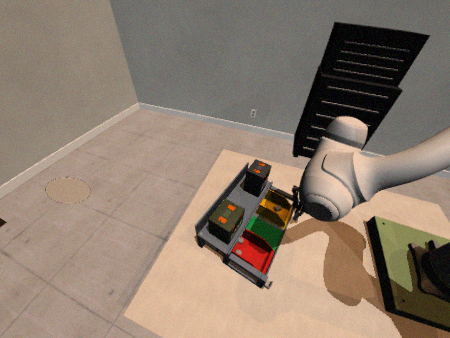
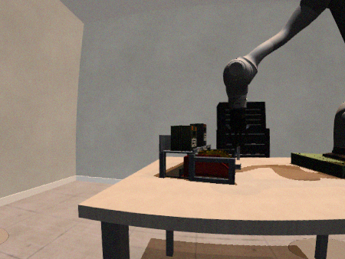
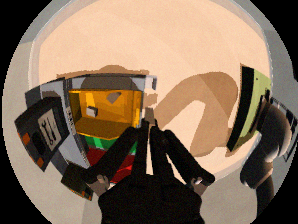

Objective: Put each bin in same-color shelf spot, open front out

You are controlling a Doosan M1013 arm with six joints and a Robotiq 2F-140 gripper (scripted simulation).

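A low grey shelf (image 1: 235, 220) stands on the table with three bins side by side under its top board. These are a yellow bin (image 1: 274, 204), a green bin (image 1: 265, 231) and a red bin (image 1: 255, 251), their open fronts toward the arm. My gripper (image 1: 298, 202) is shut and empty, low by the front of the yellow bin. In the wrist view the closed fingertips (image 3: 150, 119) sit at the front right corner of the yellow bin (image 3: 107, 111). I cannot tell whether they touch it. In the side view the gripper (image 2: 238, 153) hangs just behind the red bin (image 2: 208, 166).
Two dark boxes (image 1: 226, 220) (image 1: 257, 176) stand on the shelf's top board. A black slatted rack (image 1: 360, 85) stands behind the table. The arm's green base plate (image 1: 415, 265) lies at the right. The arm's big joint (image 1: 330, 175) hangs over the yellow bin's side.
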